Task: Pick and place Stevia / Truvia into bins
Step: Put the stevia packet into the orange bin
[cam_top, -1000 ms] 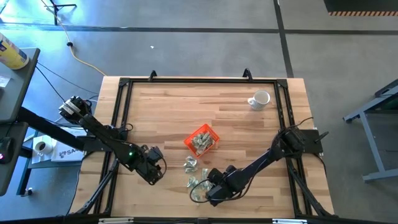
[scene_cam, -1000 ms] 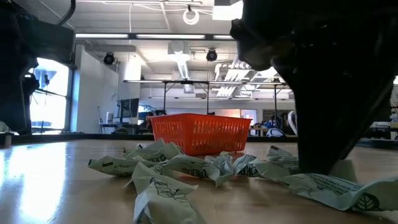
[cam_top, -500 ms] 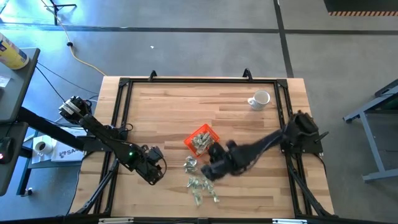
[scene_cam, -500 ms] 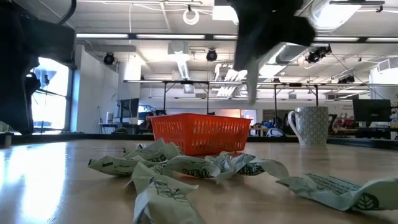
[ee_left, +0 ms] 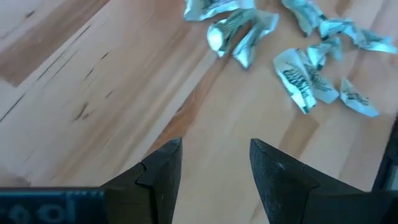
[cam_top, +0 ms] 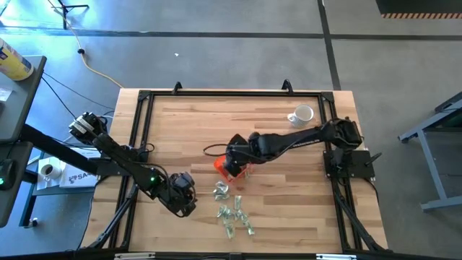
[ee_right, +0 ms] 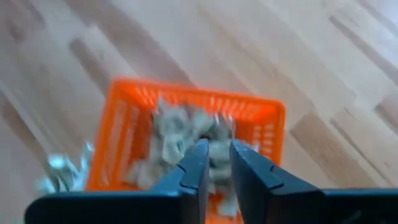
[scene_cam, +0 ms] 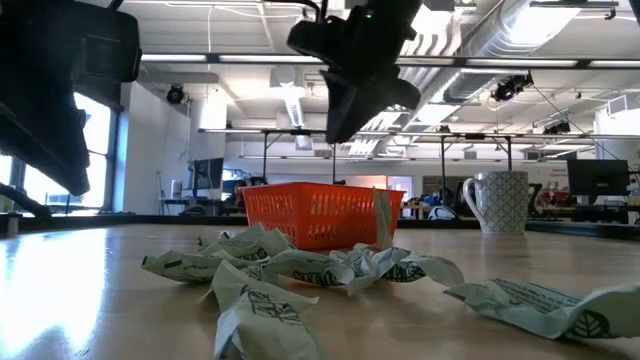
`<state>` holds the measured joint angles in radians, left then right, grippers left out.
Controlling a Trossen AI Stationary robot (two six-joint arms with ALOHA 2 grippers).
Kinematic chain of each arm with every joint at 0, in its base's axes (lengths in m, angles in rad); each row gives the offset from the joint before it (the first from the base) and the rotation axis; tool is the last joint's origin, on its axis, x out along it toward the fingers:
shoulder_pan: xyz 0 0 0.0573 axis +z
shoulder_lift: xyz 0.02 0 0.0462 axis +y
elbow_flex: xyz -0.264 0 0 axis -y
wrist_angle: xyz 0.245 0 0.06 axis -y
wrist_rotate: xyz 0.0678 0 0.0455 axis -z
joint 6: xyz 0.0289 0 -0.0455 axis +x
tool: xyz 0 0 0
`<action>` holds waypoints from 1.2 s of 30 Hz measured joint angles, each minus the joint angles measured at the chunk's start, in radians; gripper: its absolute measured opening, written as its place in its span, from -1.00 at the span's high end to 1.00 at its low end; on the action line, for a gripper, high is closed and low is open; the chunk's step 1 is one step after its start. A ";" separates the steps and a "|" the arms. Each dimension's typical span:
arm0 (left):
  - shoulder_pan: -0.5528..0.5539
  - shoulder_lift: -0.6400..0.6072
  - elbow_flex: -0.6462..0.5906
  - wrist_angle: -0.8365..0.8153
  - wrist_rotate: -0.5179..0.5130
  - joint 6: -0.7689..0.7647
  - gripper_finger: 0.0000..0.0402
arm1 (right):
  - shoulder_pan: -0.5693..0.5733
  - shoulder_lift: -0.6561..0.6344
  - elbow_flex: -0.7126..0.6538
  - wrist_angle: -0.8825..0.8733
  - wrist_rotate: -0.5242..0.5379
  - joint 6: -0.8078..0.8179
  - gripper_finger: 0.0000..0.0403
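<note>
The orange tray (cam_top: 219,165) (scene_cam: 320,213) (ee_right: 118,127) sits mid-table with several pale green and white sachets (ee_right: 177,134) in it. More sachets (cam_top: 232,214) (scene_cam: 300,265) (ee_left: 305,81) lie loose on the wood nearer the near edge. One sachet (scene_cam: 381,215) shows upright at the tray's right end in the low view. My right gripper (cam_top: 232,159) (scene_cam: 337,125) (ee_right: 216,149) hangs above the tray, pointing down, its fingers a narrow gap apart with nothing plainly between them. My left gripper (cam_top: 189,203) (ee_left: 214,146) is open, left of the loose sachets, above bare wood.
A white mug (cam_top: 302,115) (scene_cam: 497,202) stands near the far right corner. A black frame (cam_top: 137,137) runs round the table's edges. Bare wood lies along the far side and to the left of the tray.
My right gripper has risen from the loose sachets by the near edge and swung toward the far edge and leftward, ending above the orange tray. In the low view, an upright sachet now shows at the tray's right end where none showed before.
</note>
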<state>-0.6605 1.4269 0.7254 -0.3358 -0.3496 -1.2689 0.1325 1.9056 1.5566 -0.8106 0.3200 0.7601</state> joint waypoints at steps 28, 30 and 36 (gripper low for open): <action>-0.001 0.005 0.000 -0.016 0.005 -0.045 -0.10 | 0.356 0.152 -0.003 -0.195 0.326 0.456 -0.31; -0.001 0.005 0.000 -0.021 0.006 -0.045 -0.10 | 0.359 0.138 -0.003 -0.239 0.313 0.523 -0.29; -0.001 0.005 -0.001 -0.032 0.006 -0.039 -0.10 | 0.464 0.125 -0.003 -0.235 0.188 0.679 -0.25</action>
<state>-0.6611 1.4322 0.7242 -0.3678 -0.3433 -1.3079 0.5966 2.0303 1.5532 -1.0455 0.5076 1.4395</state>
